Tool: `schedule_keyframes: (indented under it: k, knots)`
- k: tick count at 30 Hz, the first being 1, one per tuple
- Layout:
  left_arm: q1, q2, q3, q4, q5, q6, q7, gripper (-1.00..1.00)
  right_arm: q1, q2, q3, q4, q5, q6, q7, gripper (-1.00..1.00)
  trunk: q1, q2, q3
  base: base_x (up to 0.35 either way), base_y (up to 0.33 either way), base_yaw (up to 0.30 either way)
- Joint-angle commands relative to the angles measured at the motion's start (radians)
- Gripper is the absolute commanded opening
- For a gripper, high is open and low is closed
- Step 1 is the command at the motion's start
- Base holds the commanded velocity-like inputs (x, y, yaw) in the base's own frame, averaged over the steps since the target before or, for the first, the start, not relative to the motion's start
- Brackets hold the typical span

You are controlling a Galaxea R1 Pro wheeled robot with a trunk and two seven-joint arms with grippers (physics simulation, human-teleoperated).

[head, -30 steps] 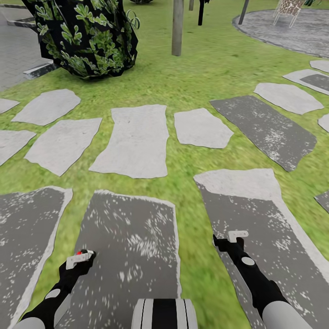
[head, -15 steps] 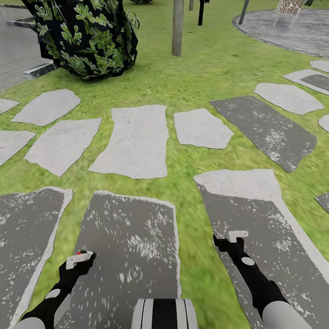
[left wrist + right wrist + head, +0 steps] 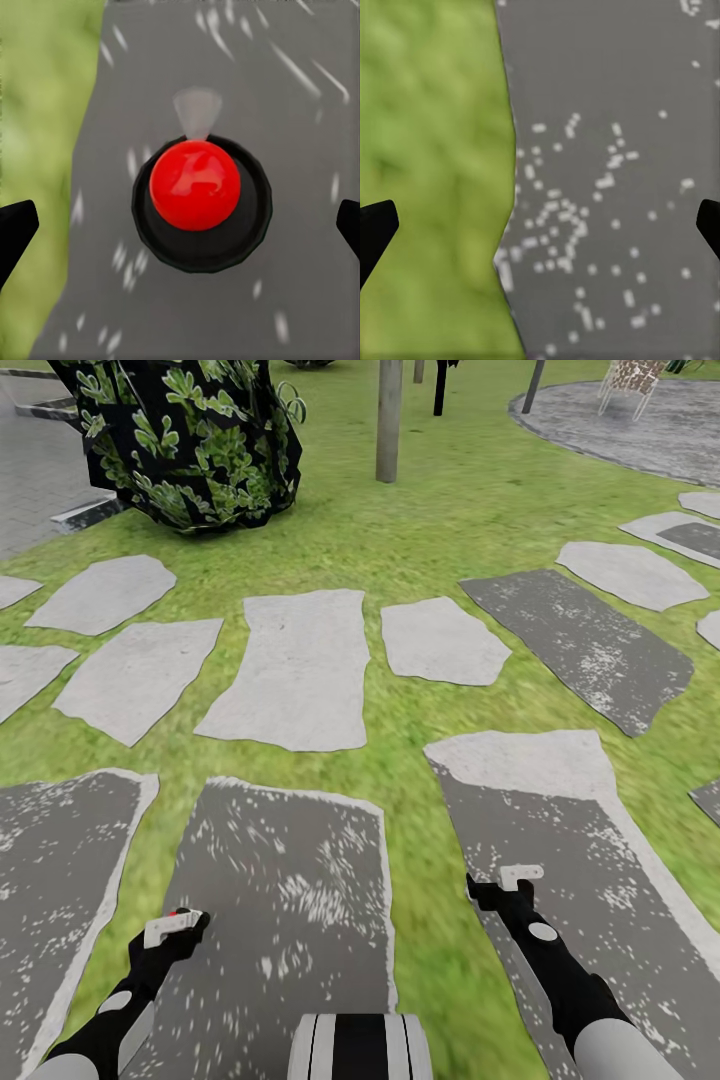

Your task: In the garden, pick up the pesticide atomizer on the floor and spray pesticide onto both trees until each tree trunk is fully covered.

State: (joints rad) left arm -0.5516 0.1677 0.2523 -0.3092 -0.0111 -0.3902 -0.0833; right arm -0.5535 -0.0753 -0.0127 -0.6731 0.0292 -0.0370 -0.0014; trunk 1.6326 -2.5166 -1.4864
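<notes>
- No brand, label or writing can be read on anything here.
- The atomizer [image 3: 196, 196] shows in the left wrist view as seen from above: a glossy red round cap on a black round body, with a pale grey cone-shaped nozzle at one edge.
- It sits between the two black fingertips [image 3: 15, 231] of the left claw, which stand far apart at the picture's edges with a clear gap to the atomizer on each side, so the claw is open and not gripping.
- Below it lies a dark grey stone [image 3: 300, 300] flecked with white, with blurry grass [image 3: 37, 112] along one side.
- In the head view a small red spot shows at the left claw [image 3: 172, 925], low at the left over a dark stone [image 3: 280, 900].
- The right claw [image 3: 520, 876] is low at the right over another dark stone [image 3: 590, 860]. Its wrist view shows black fingertips [image 3: 375, 229] wide apart, open, holding nothing, above the edge where grass meets stone.
- Pale and dark stepping stones cross the lawn [image 3: 420, 550].
- Far ahead a smooth, straight grey-tan trunk [image 3: 388, 420] rises from the grass, well apart from the robot.
- To its left stands a dark bush [image 3: 190, 440] with green leaves.
</notes>
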Motion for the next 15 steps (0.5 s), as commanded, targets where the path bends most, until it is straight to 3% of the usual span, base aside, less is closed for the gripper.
schedule_keyframes:
  k: [1,11,12,15]
  knots:
    - [-0.001,-0.001,0.008,0.000,-0.001,-0.003,-0.009,1.00,0.000,0.000,-0.001,0.001,0.003,-0.003,0.000,1.00,0.000,0.000,-0.001,0.000,0.000,0.000]
    - [-0.001,-0.001,0.009,-0.004,-0.001,-0.003,-0.009,1.00,0.000,0.000,-0.001,0.001,0.003,-0.003,0.000,1.00,0.000,0.000,-0.001,0.000,0.000,0.000]
    - [-0.001,-0.001,0.010,-0.004,-0.001,-0.003,-0.009,-1.00,0.000,0.000,-0.001,0.001,0.003,-0.003,0.000,1.00,0.000,0.000,-0.001,0.000,0.000,0.000]
    - [-0.001,-0.001,0.010,-0.004,-0.001,-0.003,-0.009,-1.00,0.000,0.000,-0.001,0.001,0.003,-0.003,0.000,1.00,0.000,0.000,-0.001,0.000,0.000,0.000]
